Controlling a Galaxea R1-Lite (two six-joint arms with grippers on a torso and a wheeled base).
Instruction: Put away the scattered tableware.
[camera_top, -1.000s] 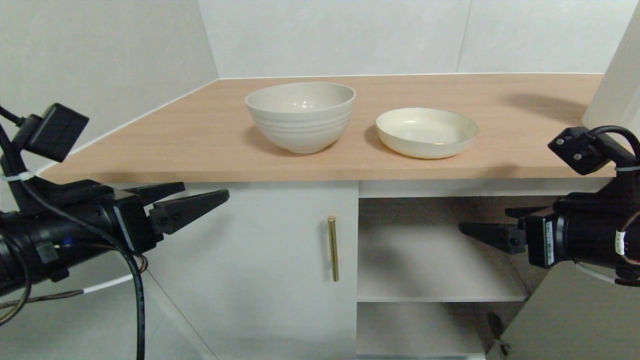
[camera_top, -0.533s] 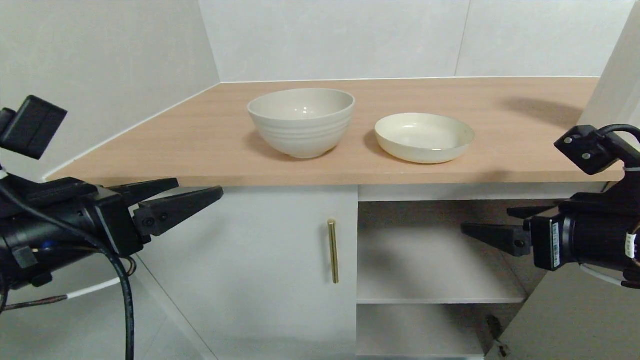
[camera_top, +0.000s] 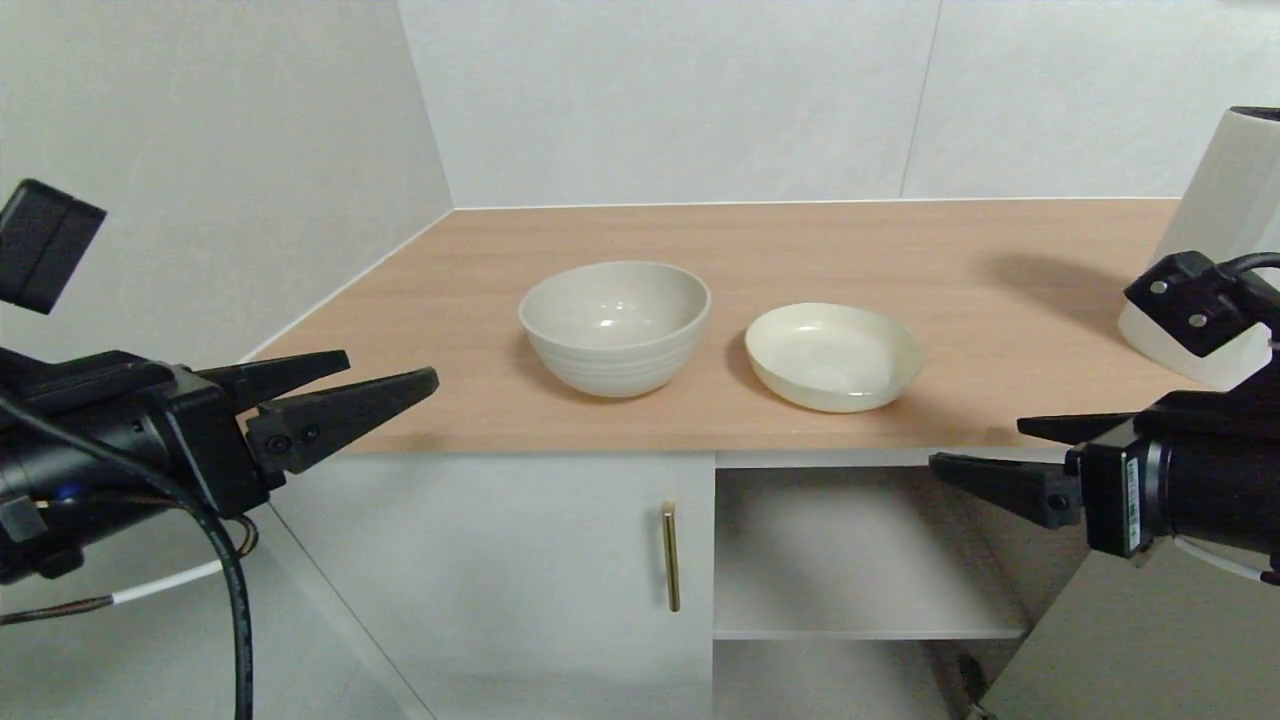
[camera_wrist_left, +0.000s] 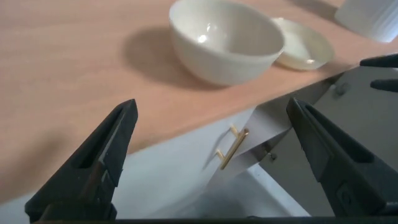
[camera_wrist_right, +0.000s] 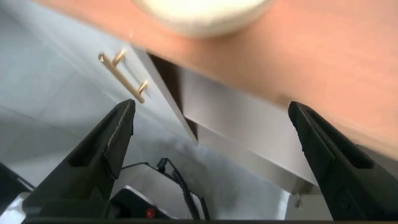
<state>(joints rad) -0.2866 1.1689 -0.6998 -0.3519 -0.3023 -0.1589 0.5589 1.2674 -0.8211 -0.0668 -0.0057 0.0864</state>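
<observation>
A deep cream bowl and a shallow cream dish stand side by side on the wooden counter, the dish to the right. My left gripper hangs open off the counter's front left corner, at about edge height and well short of the bowl. My right gripper is open just below the counter's front edge, to the right of the dish and in front of the open cabinet bay. The right wrist view looks down at the counter's front edge and the dish's near side. Neither gripper holds anything.
A tall white container stands at the counter's far right. Below, the left cabinet door is closed and has a brass handle. The right bay is open with a shelf, its door swung out at lower right. A wall runs along the left.
The camera has risen, so the counter is seen more from above. Both grippers now sit higher against the counter's edge, still open. Bowl and dish have not moved.
</observation>
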